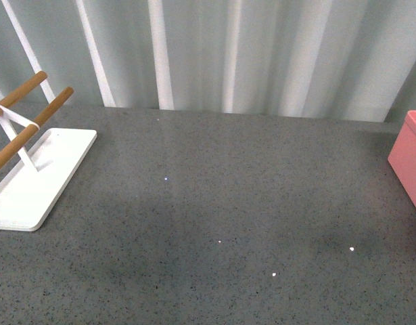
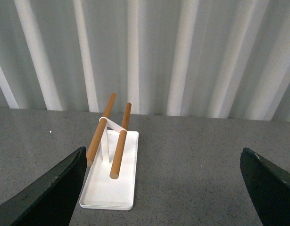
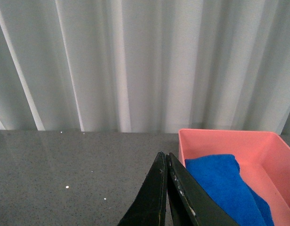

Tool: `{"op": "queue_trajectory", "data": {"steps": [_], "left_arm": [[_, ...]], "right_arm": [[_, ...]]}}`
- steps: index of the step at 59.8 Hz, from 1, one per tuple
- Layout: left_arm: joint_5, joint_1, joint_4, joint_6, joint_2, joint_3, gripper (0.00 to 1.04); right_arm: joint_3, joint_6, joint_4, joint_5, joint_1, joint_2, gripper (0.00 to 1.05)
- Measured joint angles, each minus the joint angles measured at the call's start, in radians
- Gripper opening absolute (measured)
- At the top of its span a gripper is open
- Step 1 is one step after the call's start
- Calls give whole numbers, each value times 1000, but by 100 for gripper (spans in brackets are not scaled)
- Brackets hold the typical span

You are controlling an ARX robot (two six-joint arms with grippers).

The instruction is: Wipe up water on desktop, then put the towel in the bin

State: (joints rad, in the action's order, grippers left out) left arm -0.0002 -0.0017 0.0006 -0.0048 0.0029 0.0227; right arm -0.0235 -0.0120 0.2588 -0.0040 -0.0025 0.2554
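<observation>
The speckled dark grey desktop (image 1: 214, 203) fills the front view, with neither arm in it. A corner of the salmon-pink bin (image 1: 410, 159) shows at its right edge. In the right wrist view the blue towel (image 3: 220, 181) lies folded inside the bin (image 3: 229, 139). My right gripper (image 3: 164, 157) is shut and empty, hanging over the desktop (image 3: 64, 165) beside the bin's near wall. In the left wrist view my left gripper (image 2: 163, 157) is open and empty, its fingers (image 2: 50, 188) spread wide above the desktop (image 2: 187, 165), facing the rack.
A white rack (image 1: 32, 179) with two wooden rods (image 1: 28, 132) stands at the left of the desktop, and shows in the left wrist view (image 2: 111, 183) too. A pale ribbed wall (image 1: 228, 54) runs along the back edge. A few bright specks (image 1: 352, 249) dot the desktop.
</observation>
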Motion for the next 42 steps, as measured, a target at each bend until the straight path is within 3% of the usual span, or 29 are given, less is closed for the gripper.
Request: {"op": "queue_trajectory", "data": {"steps": [19, 26, 42], "left_arm": [[0, 0, 0, 0, 0, 0, 98], [-1, 0, 0, 0, 0, 0, 98], [0, 0, 0, 0, -1, 0, 98]], "right_arm": [[0, 2, -81, 0, 0, -81, 3], [0, 2, -250, 0, 0, -220, 3], [0, 2, -257, 3, 0, -251, 3]]}}
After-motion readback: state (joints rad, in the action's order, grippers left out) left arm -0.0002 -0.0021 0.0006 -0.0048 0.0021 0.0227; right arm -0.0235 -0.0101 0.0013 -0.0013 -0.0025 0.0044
